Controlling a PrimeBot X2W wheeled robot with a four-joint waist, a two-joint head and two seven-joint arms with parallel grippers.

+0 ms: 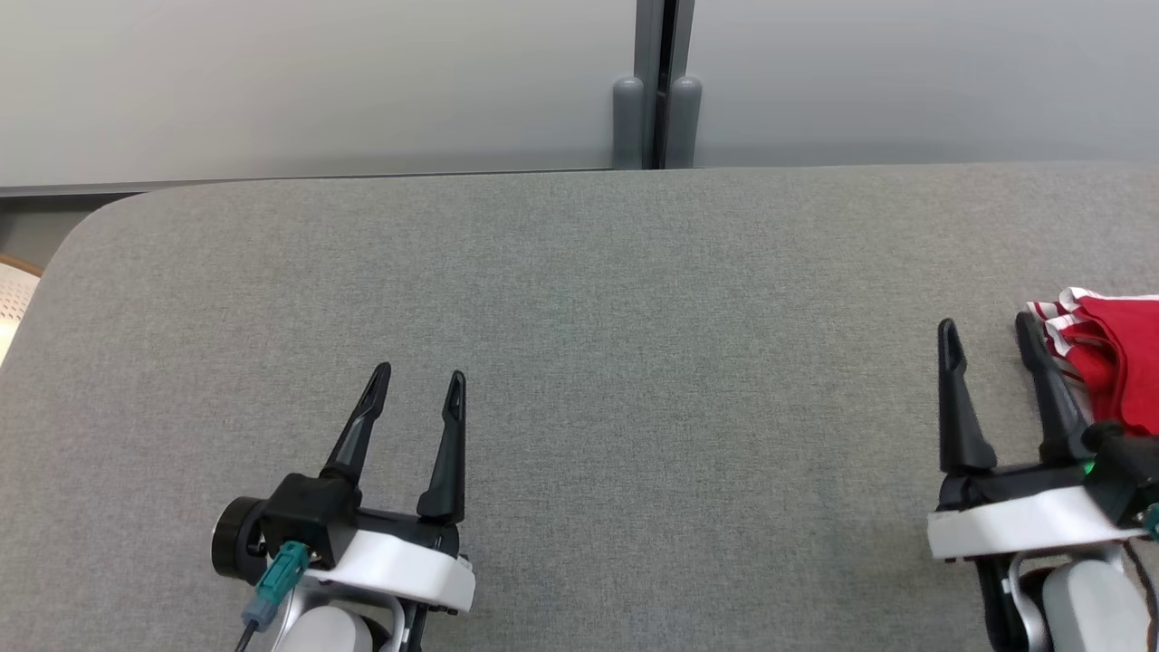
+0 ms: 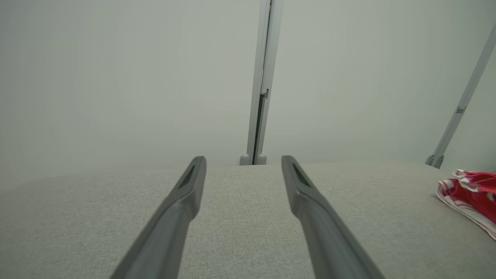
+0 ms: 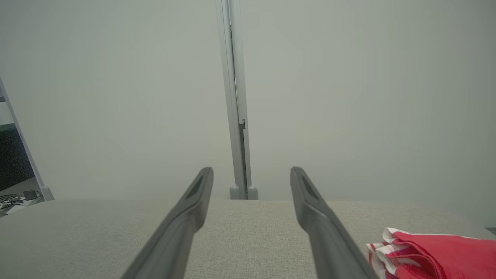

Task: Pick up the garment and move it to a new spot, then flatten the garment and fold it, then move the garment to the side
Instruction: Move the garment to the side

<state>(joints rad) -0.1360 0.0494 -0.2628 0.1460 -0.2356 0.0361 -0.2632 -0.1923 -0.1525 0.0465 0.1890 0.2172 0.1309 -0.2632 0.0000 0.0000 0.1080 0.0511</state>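
Grey fabric table (image 1: 579, 362) meets a pale wall (image 1: 272, 81). My left gripper (image 1: 419, 371) and right gripper (image 1: 985, 321) have jaws apart, empty. The folded red garment (image 1: 1118, 358) lies just outside the right jaws. I judge it soft, light and floppy, so I'd pinch 1 striped edge.

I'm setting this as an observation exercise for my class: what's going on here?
A two-armed robot faces a grey table. Its left gripper and right gripper both sit low over the cloth top with jaws open, holding nothing. The red garment with white-striped trim lies folded near the table's right edge, just to the right of the right gripper. Neither arm is handling it at this moment.
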